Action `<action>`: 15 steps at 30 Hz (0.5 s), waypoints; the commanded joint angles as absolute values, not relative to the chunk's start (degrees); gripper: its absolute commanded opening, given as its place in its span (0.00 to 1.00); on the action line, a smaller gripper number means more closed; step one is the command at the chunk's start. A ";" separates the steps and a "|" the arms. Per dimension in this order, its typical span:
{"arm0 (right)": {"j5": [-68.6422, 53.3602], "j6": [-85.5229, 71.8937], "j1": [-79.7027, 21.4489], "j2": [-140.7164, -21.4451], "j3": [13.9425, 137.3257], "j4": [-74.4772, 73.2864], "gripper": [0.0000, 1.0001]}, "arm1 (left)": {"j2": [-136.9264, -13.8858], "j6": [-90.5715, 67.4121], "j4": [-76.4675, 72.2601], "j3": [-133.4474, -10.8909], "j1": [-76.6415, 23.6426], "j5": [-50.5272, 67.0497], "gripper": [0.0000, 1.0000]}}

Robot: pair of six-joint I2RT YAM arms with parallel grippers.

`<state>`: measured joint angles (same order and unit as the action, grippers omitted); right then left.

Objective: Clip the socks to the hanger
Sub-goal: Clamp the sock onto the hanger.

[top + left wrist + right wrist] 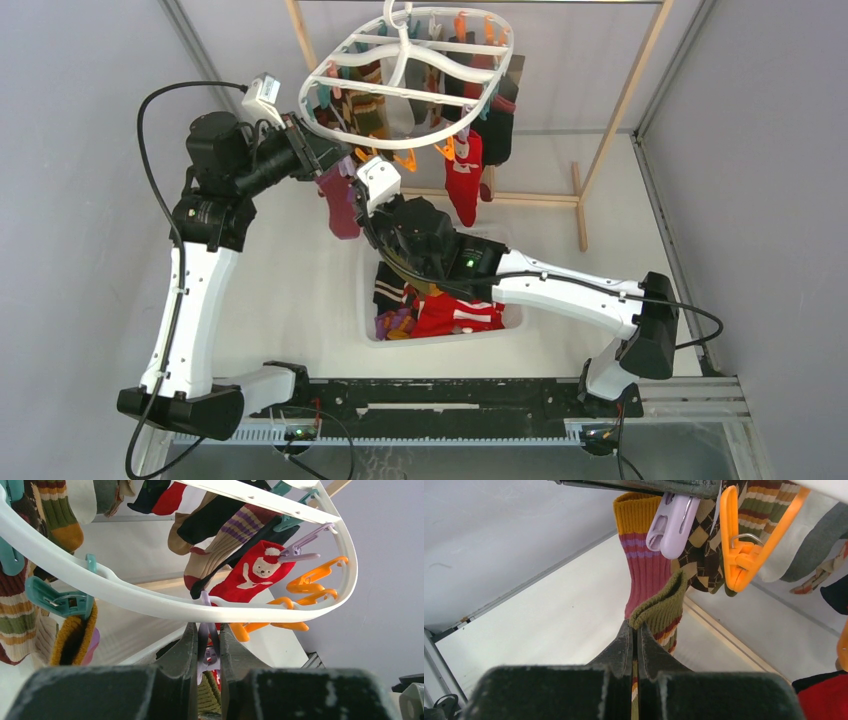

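**A:** Top view, status?
**B:** The hanger [410, 80] is seen suspended from the wooden frame [622, 105], high over the bench [300, 290]. Many socks are clipped along its rim, among them a red sock [465, 180]. Directly below the hanger, several socks are noted in a white basket [512, 318]. The task is judged well advanced but unfinished.

**A:** Left wrist view?
**B:** The left pincer [207, 630] is closed narrowly on a lilac clip [209, 655] just under the hanger's rim. The orange clips [310, 580] beside it are recorded as empty.

**A:** Right wrist view?
**B:** The right pincer [635, 630] is shut on an olive-cuffed sock [661, 605], held just below the hanger, under the lilac clip. This sock is not yet clipped.
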<state>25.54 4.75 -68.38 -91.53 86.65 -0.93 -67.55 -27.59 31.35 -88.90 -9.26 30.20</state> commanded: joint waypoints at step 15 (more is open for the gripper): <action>24.02 8.03 -68.32 -93.14 95.07 -4.57 0.00 | -66.83 -27.92 30.16 -87.56 -10.90 29.26 0.04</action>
<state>24.73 6.59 -68.36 -92.77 91.81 -4.47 -67.55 -27.59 31.35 -88.90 -10.37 29.85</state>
